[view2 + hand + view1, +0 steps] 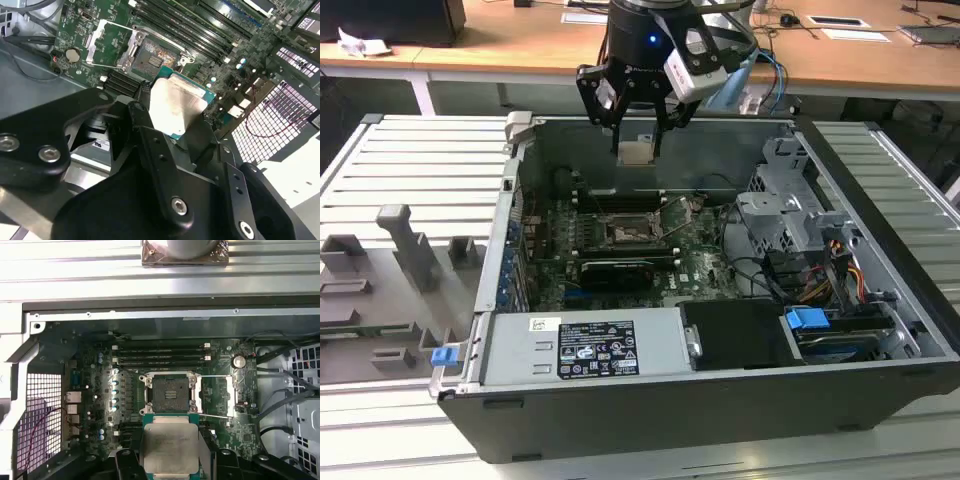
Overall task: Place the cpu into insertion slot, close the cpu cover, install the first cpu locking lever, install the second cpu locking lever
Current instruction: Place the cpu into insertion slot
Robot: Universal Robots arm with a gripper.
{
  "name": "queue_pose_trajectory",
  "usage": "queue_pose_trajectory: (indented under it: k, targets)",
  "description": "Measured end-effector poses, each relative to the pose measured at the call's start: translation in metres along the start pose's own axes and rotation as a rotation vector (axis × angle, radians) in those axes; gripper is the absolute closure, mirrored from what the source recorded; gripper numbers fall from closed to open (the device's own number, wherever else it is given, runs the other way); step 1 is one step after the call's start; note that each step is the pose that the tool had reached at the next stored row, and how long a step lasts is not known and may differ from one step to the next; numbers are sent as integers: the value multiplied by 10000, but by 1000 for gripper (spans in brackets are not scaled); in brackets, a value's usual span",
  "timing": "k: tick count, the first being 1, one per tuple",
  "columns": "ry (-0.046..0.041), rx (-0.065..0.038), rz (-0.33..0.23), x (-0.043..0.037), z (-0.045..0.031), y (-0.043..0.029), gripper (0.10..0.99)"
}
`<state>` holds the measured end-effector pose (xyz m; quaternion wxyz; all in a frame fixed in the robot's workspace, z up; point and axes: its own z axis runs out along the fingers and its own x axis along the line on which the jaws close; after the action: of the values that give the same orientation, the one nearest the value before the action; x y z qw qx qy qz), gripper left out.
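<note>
My gripper hangs over the open computer case, shut on the cpu, a pale silvery square chip held by two opposite edges. In both wrist views the cpu sits flat between the black fingers, well above the motherboard. The insertion slot lies bare below it, a black square in a silver frame. The cpu cover is swung open beside the slot. Thin wire levers stand released along the cover's sides.
Long black memory slots run beside the socket. The case has high walls, a labelled power supply at the front, and a drive cage with cables on the exterior view's right. Grey fixtures stand on the ribbed table to the left.
</note>
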<state>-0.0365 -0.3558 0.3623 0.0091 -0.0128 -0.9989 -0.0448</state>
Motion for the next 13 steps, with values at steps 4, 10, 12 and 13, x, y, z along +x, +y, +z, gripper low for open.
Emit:
queue_pose_trajectory:
  k: [4,10,12,13]
  targets:
    - [-3,-2,41,0,27,-4,561]
    - [-37,-7,429,-1,52,-7,561]
    - [-72,-14,812,-1,56,-7,561]
    - [-93,-19,1047,-1,59,-7,561]
